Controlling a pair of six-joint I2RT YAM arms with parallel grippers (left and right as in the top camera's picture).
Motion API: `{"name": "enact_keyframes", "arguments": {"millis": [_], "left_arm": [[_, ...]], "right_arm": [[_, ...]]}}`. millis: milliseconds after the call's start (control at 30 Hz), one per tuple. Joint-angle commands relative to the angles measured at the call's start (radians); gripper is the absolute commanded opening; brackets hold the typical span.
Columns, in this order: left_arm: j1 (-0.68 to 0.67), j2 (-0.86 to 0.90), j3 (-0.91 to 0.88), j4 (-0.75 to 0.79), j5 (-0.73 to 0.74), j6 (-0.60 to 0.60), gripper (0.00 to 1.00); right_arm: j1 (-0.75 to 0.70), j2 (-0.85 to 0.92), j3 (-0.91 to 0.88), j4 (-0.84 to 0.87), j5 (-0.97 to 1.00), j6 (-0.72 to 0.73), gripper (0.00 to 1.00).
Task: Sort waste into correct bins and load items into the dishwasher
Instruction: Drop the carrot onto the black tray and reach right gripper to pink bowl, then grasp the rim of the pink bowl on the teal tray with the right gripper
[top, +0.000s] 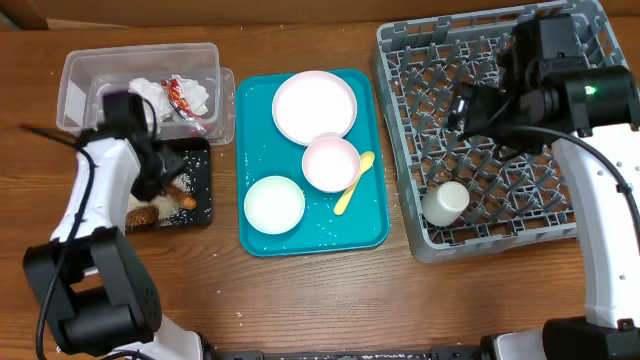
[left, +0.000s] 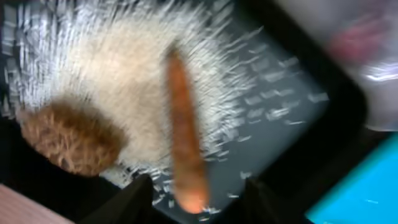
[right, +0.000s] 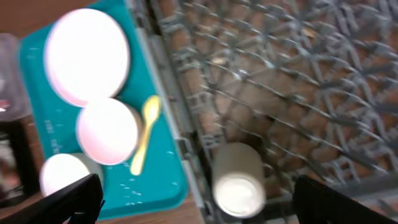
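Observation:
My left gripper (top: 152, 178) hangs open over the black tray bin (top: 203, 208). In the left wrist view an orange-brown stick (left: 185, 143) lies between the fingertips (left: 134, 200), touching neither, on white rice (left: 118, 68) beside a brown chunk (left: 68, 137). The clear tub (top: 75, 90) holds a crumpled napkin (top: 150, 92) and a red-and-white wrapper (top: 183, 97). A plate (top: 314, 105), two bowls (top: 331, 162) (top: 274, 204) and a yellow spoon (top: 354, 183) sit on the teal tray. My right gripper (top: 470, 105) stands open and empty over the grey rack (top: 500, 150), where a white cup (right: 238, 177) stands upside down.
The teal tray (top: 375, 225) lies between the bins and the rack, with stray rice grains on it. Its corner shows at the lower right of the left wrist view (left: 364, 190). Bare wooden table runs along the front edge.

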Motion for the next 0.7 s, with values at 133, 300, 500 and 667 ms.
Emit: {"name": "enact_keyframes", "arguments": {"millis": [133, 300, 500, 667], "left_arm": [[-0.108, -0.021, 0.321, -0.160, 0.151, 0.299, 0.63], [-0.154, -0.020, 0.316, -0.151, 0.108, 0.321, 0.73], [-0.170, -0.020, 0.313, -0.133, 0.057, 0.321, 0.80], [-0.168, -0.020, 0.313, -0.126, 0.055, 0.321, 0.94]], "right_arm": [[0.243, 0.062, 0.022, 0.206, -0.071, 0.042, 0.99], [0.340, 0.188, 0.015, 0.247, -0.072, 0.093, 0.89], [0.391, 0.333, 0.011, 0.248, -0.015, 0.224, 0.74], [0.391, 0.439, 0.010, 0.241, -0.008, 0.275, 0.65]]}}
